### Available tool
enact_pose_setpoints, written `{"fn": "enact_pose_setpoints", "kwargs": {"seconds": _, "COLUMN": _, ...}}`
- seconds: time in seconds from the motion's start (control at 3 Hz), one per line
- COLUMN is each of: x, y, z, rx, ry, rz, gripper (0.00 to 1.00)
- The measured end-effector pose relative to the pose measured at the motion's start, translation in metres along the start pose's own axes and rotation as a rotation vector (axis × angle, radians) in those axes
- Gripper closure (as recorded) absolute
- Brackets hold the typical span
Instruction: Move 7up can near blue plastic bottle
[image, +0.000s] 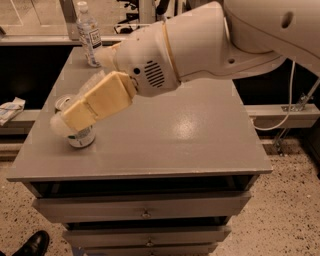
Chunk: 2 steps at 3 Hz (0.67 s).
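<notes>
covering 7up can at table front-left: pincer, grip cannot tell; blue plastic bottle back-left.

- No word, brand or number can be read anywhere in the view.
- The blue plastic bottle, at the far left of the tabletop, carries a white label with dark print. The marks look like a few short lines of lettering, perhaps with a logo, but no single letter can be made out.
- The 7up can, at the near left of the tabletop, shows a white side with a band of green print low down. Its brand mark cannot be read, since most of the side is covered.
- The pincer sits over the can's upper part, hiding whatever print stands there. Its own tan casing bears no legible marking.
</notes>
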<state>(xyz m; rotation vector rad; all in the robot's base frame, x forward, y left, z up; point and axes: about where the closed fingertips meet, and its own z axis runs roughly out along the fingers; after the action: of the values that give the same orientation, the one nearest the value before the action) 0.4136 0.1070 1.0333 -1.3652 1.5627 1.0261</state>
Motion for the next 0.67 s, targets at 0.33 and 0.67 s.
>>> {"fn": "enact_pose_setpoints", "kwargs": {"seconds": 0.33, "x": 0.001, "y": -0.001, "z": 0.0, "rx": 0.002, "ry": 0.0, "rz": -0.005, "gripper": 0.0}}
{"fn": "enact_pose_setpoints", "kwargs": {"seconds": 0.67, "x": 0.022, "y": -0.034, "z": 0.015, "rx": 0.033, "ry": -0.004, "rz": -0.096, "gripper": 0.0}}
